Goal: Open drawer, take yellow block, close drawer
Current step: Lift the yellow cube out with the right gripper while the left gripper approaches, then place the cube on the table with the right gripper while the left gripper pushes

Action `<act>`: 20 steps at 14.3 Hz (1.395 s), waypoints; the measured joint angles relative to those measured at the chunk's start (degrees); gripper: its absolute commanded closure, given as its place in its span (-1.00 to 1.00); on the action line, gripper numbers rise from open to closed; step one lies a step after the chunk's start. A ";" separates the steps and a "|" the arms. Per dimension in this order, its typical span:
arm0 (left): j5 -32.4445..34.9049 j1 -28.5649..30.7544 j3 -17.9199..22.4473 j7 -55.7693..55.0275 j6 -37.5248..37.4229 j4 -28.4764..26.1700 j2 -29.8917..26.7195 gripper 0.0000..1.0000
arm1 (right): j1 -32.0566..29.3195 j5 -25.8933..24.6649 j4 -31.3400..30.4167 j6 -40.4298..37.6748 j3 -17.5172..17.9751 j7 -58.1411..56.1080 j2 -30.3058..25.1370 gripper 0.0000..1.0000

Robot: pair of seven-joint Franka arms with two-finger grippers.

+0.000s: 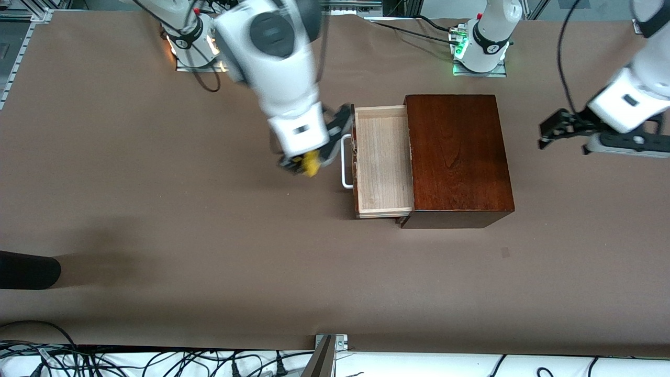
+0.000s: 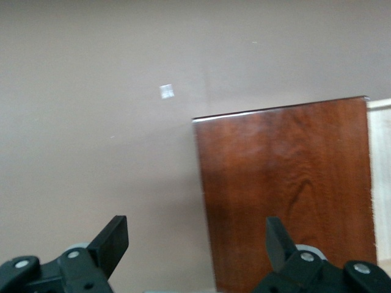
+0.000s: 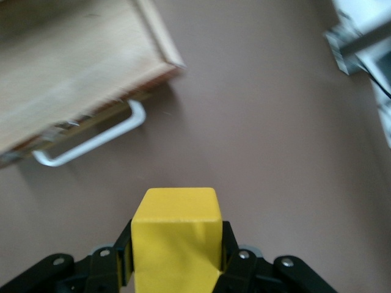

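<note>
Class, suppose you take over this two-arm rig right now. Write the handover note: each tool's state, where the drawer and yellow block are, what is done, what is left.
Right tool: shut on the yellow block, in the air over bare table just in front of the drawer's white handle.
Left tool: open, holding nothing, moving above the table at the left arm's end, beside the wooden box.
Drawer: pulled out, pale inside showing, nothing in it.
Done: drawer opened, block taken out.
Left: close the drawer.
</note>
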 measured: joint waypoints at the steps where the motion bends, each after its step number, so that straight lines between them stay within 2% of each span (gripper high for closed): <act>1: -0.15 -0.08 -2.11 -0.04 0.04 -0.02 0.30 -1.00 | -2.85 0.55 -0.51 -0.23 0.00 0.11 -0.82 1.00; 3: -1.47 -0.33 -6.23 -0.15 0.63 -0.07 1.37 -1.00 | -8.90 2.98 -5.04 -0.83 -0.05 0.55 -3.74 1.00; 6: -6.82 -0.73 -11.91 -0.13 4.24 -0.22 4.84 -1.00 | -17.73 5.46 -17.43 0.54 -0.59 1.33 -9.18 1.00; 9: -11.27 -1.13 -18.50 -0.12 8.75 -0.25 9.71 -1.00 | -21.86 5.61 -29.09 3.24 -2.01 9.01 -12.77 1.00; 12: -12.51 -3.95 -24.70 -0.26 14.74 -0.25 14.02 -1.00 | -22.84 3.75 -40.64 10.13 -2.24 17.67 -15.12 1.00; 16: -11.71 -10.84 -25.45 1.67 20.23 0.81 20.07 -1.00 | -23.13 2.74 -54.35 23.86 -2.25 24.30 -15.83 1.00; 20: -8.33 -13.32 -25.42 20.66 27.15 3.36 25.85 -1.00 | -24.15 2.74 -63.56 35.70 -2.30 27.29 -14.90 1.00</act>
